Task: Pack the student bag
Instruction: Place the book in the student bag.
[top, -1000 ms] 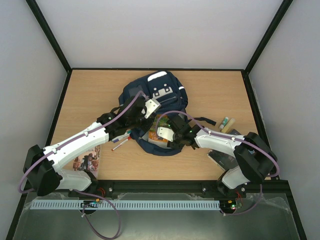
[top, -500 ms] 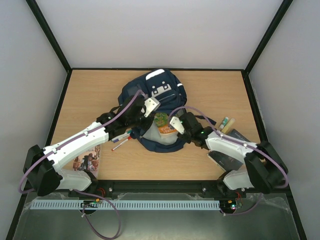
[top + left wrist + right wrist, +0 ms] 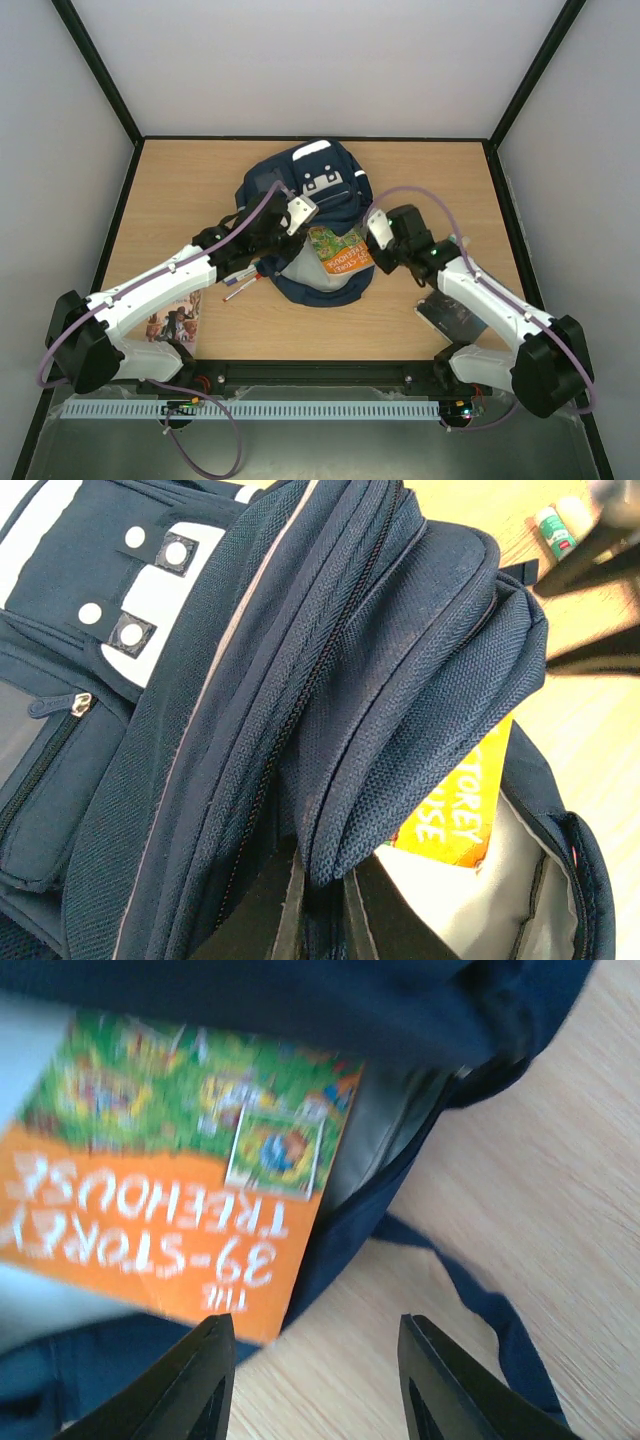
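Pinching one student bag (image 3: 345, 195), left gripper (image 3: 322, 905) holds; right gripper (image 3: 313, 1335) spreads empty near one book (image 3: 150, 1160)

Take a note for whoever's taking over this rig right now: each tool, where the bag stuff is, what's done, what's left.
Left tool: shut on the student bag flap, holding its mouth open.
Right tool: open, empty, over the bag's near-right edge.
Done: orange treehouse book lies in the open mouth, cover showing.
Left: probably seat that book deeper; pens and another book lie on the table left of the bag; main zip open.
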